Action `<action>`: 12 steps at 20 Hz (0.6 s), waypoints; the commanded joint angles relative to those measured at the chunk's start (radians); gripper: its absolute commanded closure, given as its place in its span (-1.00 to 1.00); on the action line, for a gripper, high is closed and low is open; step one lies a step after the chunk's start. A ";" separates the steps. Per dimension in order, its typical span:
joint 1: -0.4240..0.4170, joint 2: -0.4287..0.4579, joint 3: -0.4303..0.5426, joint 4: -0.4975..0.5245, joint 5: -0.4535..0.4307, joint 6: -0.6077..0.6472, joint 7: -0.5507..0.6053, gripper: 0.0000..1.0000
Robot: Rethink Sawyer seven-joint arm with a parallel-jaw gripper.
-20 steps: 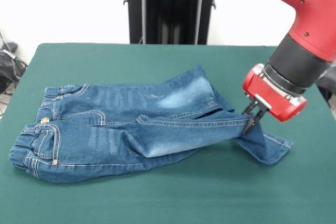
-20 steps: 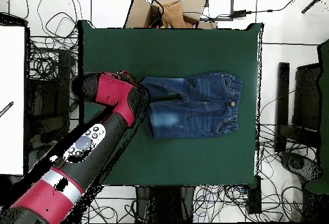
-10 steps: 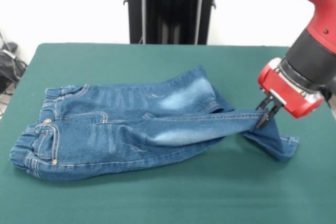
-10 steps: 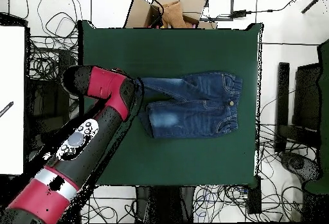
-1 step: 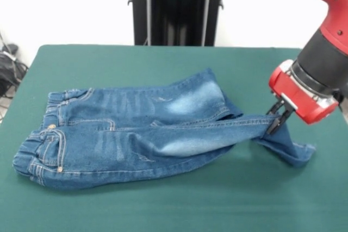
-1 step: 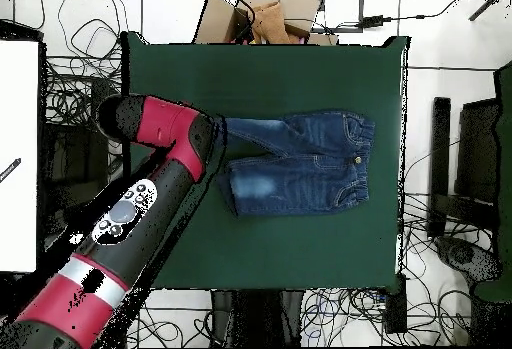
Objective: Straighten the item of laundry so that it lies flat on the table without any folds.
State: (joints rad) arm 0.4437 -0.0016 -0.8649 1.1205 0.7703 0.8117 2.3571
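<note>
The jeans [image 5: 141, 137] lie across the middle of the desk [image 5: 163, 210], gathered waistband at the front view's left, faded pale patches on both legs. The nearer leg is stretched out to the right, lifted off the cloth where the hand [image 5: 276, 119] is clamped on it, its cuff drooping past the grip onto the desk. The farther leg lies folded behind. The desk is plain dark green; beyond it, a white wall and a black stand [image 5: 176, 6].

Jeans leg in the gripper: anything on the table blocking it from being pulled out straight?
Nothing visible does. The gripper is shut on the jeans near the leg's hem, and the green table beyond that hem is bare cloth out to its edge.
</note>
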 commanded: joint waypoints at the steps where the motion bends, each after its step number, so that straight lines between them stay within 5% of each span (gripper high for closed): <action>1: -0.036 -0.053 0.100 -0.028 0.019 0.057 0.273 1.00; 12: -0.046 -0.058 0.107 -0.028 0.012 0.060 0.283 1.00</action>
State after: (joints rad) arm 0.4109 -0.0422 -0.8650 1.1176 0.7700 0.8119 2.3571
